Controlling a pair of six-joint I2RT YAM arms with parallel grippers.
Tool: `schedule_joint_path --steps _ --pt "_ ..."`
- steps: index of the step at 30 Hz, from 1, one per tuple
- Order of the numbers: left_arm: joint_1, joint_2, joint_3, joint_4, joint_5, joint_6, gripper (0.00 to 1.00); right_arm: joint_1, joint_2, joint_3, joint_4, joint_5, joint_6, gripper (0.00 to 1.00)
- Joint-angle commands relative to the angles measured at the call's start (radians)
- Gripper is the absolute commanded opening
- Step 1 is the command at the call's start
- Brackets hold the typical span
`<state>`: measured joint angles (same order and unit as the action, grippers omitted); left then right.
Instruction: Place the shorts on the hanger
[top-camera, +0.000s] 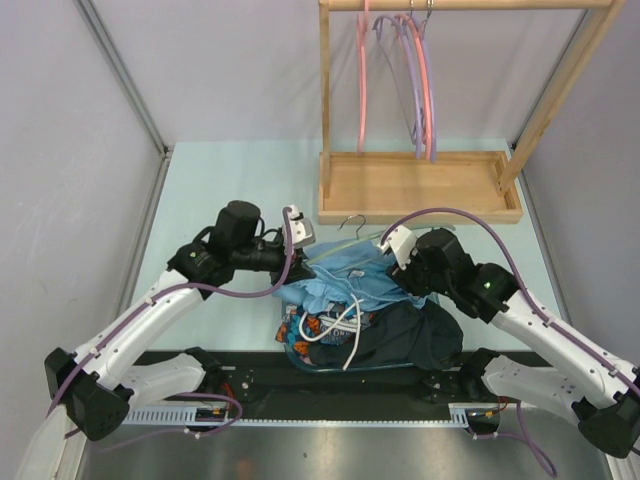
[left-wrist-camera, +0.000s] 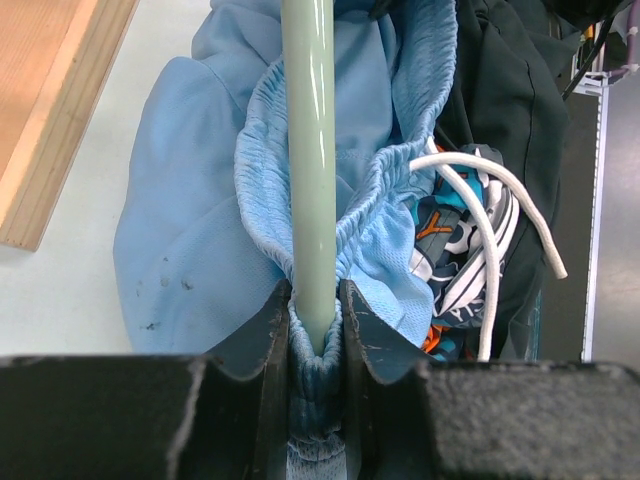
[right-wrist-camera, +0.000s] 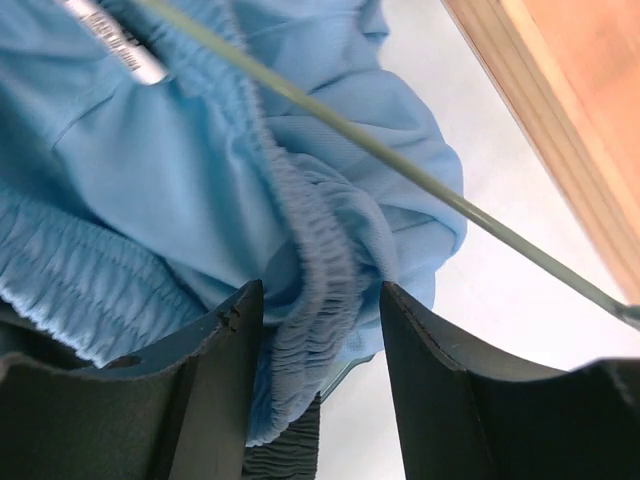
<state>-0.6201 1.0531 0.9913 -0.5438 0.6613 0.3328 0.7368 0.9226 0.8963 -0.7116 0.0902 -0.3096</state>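
Note:
The light blue shorts (top-camera: 345, 275) lie bunched on top of a heap of clothes in the middle of the table. Their white drawstring (left-wrist-camera: 490, 250) trails over the heap. The sage hanger (left-wrist-camera: 312, 150) runs through the waistband opening, and its metal hook (top-camera: 352, 222) points toward the rack. My left gripper (left-wrist-camera: 315, 320) is shut on the hanger's bar, with a fold of the shorts' (left-wrist-camera: 200, 220) waistband pinched in as well. My right gripper (right-wrist-camera: 322, 300) is open and straddles the gathered waistband of the shorts (right-wrist-camera: 180, 170). A gap shows beside its right finger. The hanger's thin arm (right-wrist-camera: 420, 180) crosses above it.
Under the shorts lie a blue-and-orange patterned garment (top-camera: 310, 325) and a black garment (top-camera: 420, 335). A wooden rack with its base tray (top-camera: 420, 185) stands at the back, carrying pink hangers (top-camera: 362, 80) and purple hangers (top-camera: 415, 90). Grey walls close both sides.

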Motion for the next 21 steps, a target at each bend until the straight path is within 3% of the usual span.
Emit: schedule_joint_path --steps 1,5,6,9,17,21 --pt "0.014 -0.022 0.010 0.058 0.040 -0.020 0.00 0.033 0.007 -0.002 -0.015 0.064 -0.085 0.53" --pt "0.023 -0.024 0.004 0.056 0.043 -0.018 0.00 0.018 -0.007 -0.011 -0.029 0.109 -0.098 0.46" --pt "0.026 -0.024 0.004 0.053 0.047 -0.018 0.01 0.009 -0.011 -0.013 -0.046 0.111 -0.103 0.32" --pt "0.046 -0.025 0.007 0.038 0.058 -0.009 0.00 -0.045 -0.039 -0.022 -0.068 0.115 -0.132 0.16" --pt "0.155 -0.080 0.006 -0.060 0.133 0.090 0.00 -0.224 -0.148 -0.022 -0.115 0.062 -0.224 0.00" --pt "0.217 -0.097 -0.005 -0.128 0.173 0.152 0.00 -0.390 -0.185 -0.022 -0.109 -0.054 -0.272 0.00"
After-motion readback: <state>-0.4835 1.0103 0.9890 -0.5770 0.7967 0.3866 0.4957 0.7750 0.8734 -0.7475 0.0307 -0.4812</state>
